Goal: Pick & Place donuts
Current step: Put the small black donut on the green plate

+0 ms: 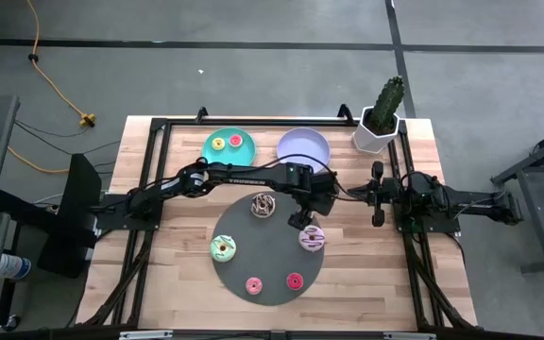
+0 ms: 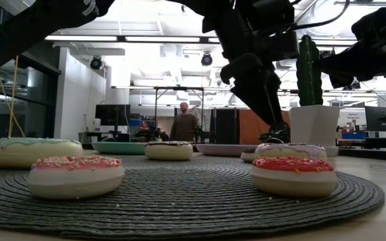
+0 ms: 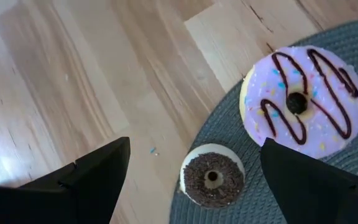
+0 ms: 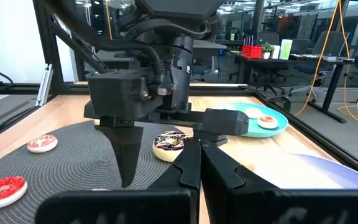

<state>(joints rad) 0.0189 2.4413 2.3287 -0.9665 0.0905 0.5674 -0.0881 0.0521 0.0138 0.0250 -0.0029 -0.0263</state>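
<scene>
My left gripper [image 1: 300,219] hangs open over the upper right edge of the dark grey disc [image 1: 267,283]. In the left wrist view its fingers stand on either side of a small brown donut [image 3: 213,178] without touching it. That donut lies flat at the disc's edge, next to a larger lilac donut with chocolate stripes [image 3: 302,102]. Also lying on the disc are a chocolate-striped donut [image 1: 263,204], a green-iced one [image 1: 223,248], a pink one [image 1: 253,284] and a red one [image 1: 295,280]. A yellow donut [image 1: 218,144] and a red one [image 1: 236,142] lie on the teal plate [image 1: 228,156]. My right gripper [image 1: 378,196] waits shut over the table's right side.
A lilac plate [image 1: 303,149] sits beside the teal one at the far edge. A potted cactus [image 1: 380,121] stands at the far right corner. Bare wood lies to the left and right of the disc. In the low view a person [image 2: 183,124] stands in the room beyond.
</scene>
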